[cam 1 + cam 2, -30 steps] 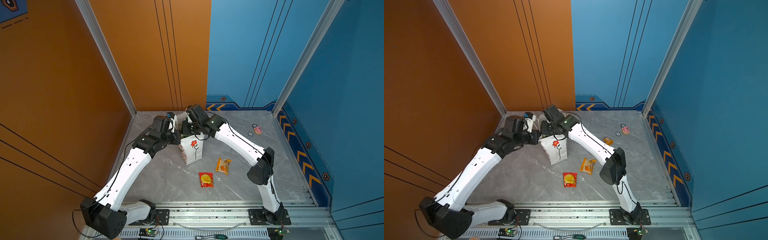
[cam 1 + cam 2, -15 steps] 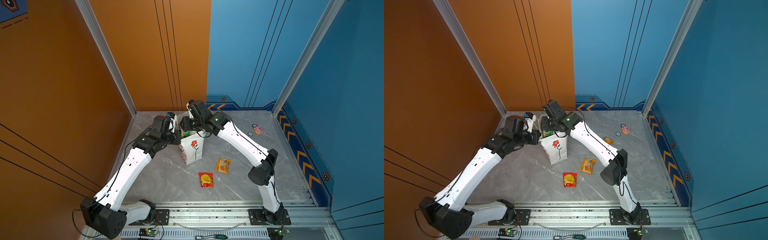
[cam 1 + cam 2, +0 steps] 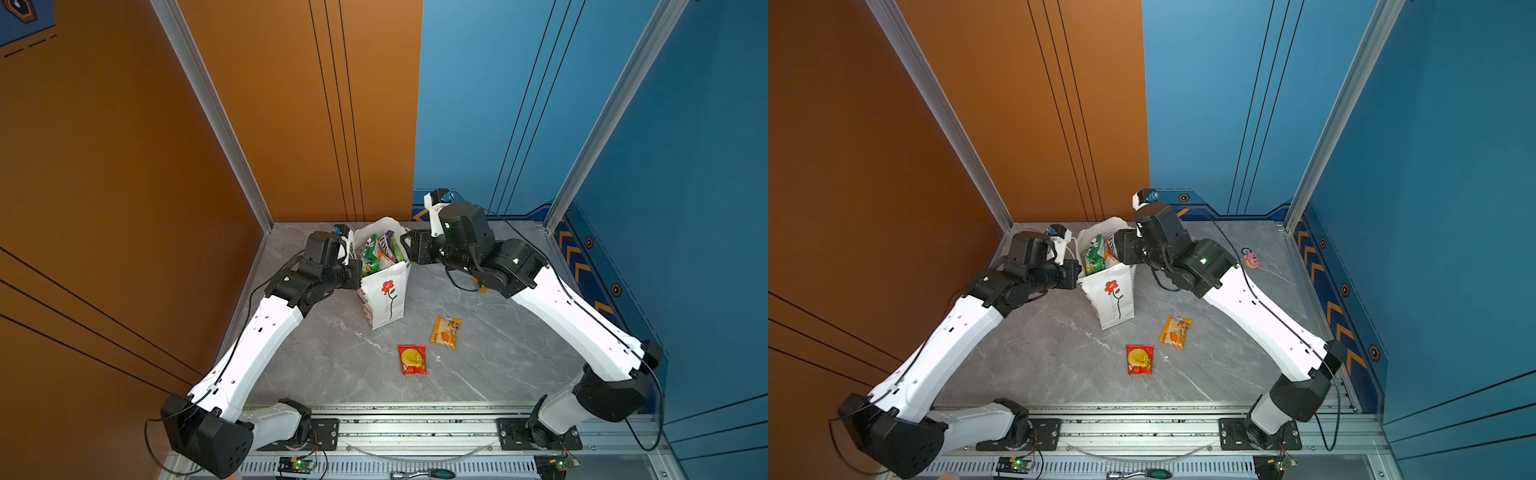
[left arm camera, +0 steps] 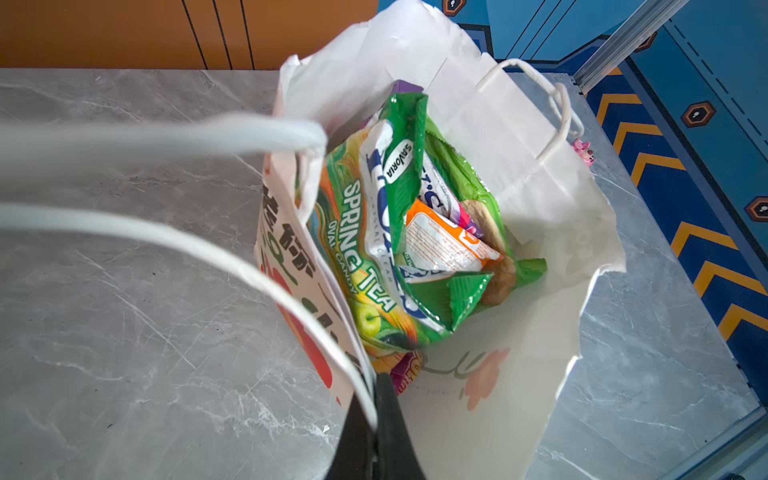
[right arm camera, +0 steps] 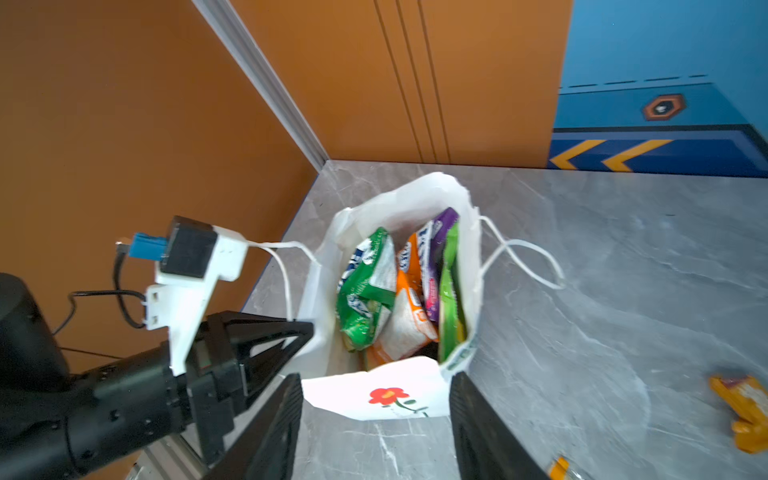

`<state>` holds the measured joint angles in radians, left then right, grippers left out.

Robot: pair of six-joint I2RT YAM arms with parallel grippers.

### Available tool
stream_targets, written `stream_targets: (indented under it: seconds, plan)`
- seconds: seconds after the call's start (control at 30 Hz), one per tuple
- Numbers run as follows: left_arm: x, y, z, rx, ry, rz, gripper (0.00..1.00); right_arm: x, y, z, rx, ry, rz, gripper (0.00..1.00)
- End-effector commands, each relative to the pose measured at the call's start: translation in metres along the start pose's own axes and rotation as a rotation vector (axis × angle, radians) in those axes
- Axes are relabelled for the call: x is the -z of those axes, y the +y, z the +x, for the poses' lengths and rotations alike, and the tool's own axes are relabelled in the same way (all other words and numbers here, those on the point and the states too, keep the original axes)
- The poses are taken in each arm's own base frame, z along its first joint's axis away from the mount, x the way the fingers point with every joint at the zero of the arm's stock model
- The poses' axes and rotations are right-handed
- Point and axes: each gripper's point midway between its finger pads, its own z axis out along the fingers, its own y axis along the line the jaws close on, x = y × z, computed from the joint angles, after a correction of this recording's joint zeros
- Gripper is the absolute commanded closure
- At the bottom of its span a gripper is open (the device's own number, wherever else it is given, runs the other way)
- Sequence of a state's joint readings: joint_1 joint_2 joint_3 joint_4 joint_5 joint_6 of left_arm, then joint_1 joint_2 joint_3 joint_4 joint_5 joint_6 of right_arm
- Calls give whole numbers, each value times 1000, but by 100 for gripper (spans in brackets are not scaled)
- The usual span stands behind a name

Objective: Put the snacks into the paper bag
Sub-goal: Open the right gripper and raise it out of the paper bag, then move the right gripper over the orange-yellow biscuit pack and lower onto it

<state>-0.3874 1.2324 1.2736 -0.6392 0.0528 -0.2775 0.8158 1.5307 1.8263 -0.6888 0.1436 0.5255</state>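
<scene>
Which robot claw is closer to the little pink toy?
Right. The right gripper hovers open by the paper bag, on the side facing the pink toy; the left gripper pinches the handle on the bag's far side.

Legible print: snack packets and bag
Green-yellow packet [image 4: 357, 257]: "SPRING TEA", "OVAL CANDY". Green packet [image 4: 409, 137]: white tab "SAVORIA"; large blue lettering folded, unreadable. Purple packet [image 3: 386, 247], in a top view: "FOX". Orange packet [image 4: 440, 245]: fine print, too small. Paper bag [image 4: 519, 166] — black characters on its side, illegible.
</scene>
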Motion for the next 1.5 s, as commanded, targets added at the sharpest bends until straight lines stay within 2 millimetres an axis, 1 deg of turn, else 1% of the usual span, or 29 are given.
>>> stream_targets:
  seconds: [0.0, 0.1, 0.13, 0.17, 0.2, 0.33, 0.47, 0.57, 0.6, 0.77, 0.8, 0.9, 1.1, 1.33, 1.47]
  plan:
    - [9, -3, -22, -14, -94, -3, 100, 1, -36, 3, -33, -52, 90, 33]
    - [8, -3, -21, -12, -90, -1, 100, 13, -64, 5, -79, -89, 132, 31]
    - [8, -3, -22, -11, -91, -1, 100, 14, -71, 7, -91, -97, 135, 31]
    - [7, -3, -21, -12, -88, -2, 100, 14, -70, 10, -87, -97, 112, 31]
    - [7, -2, -21, -12, -88, -5, 100, 15, -83, 8, -95, -104, 119, 30]
    - [8, -1, -22, -13, -92, -11, 100, 24, -103, 20, -69, -68, 168, 27]
    - [9, -1, -21, -13, -92, -11, 100, 33, -125, 37, -39, -28, 233, 24]
    - [9, 1, -21, -12, -92, -21, 100, 40, -144, 50, -64, -18, 267, 18]
    - [9, 1, -22, -13, -93, -24, 100, 42, -152, 55, -80, -16, 282, 17]
    - [9, 1, -22, -13, -92, -24, 100, 50, -192, 84, -189, 13, 368, 17]
    - [9, 1, -21, -13, -91, -25, 100, 51, -202, 92, -220, 25, 383, 17]
    - [8, 1, -21, -14, -87, -28, 100, 49, -221, 113, -318, 50, 401, 17]
    - [10, 1, -21, -16, -92, -27, 100, 41, -249, 154, -442, 137, 430, 17]
    - [11, 3, -22, -21, -93, -38, 100, 32, -259, 182, -507, 199, 433, 17]
    - [11, 1, -22, -21, -94, -33, 100, 23, -265, 203, -548, 245, 445, 17]
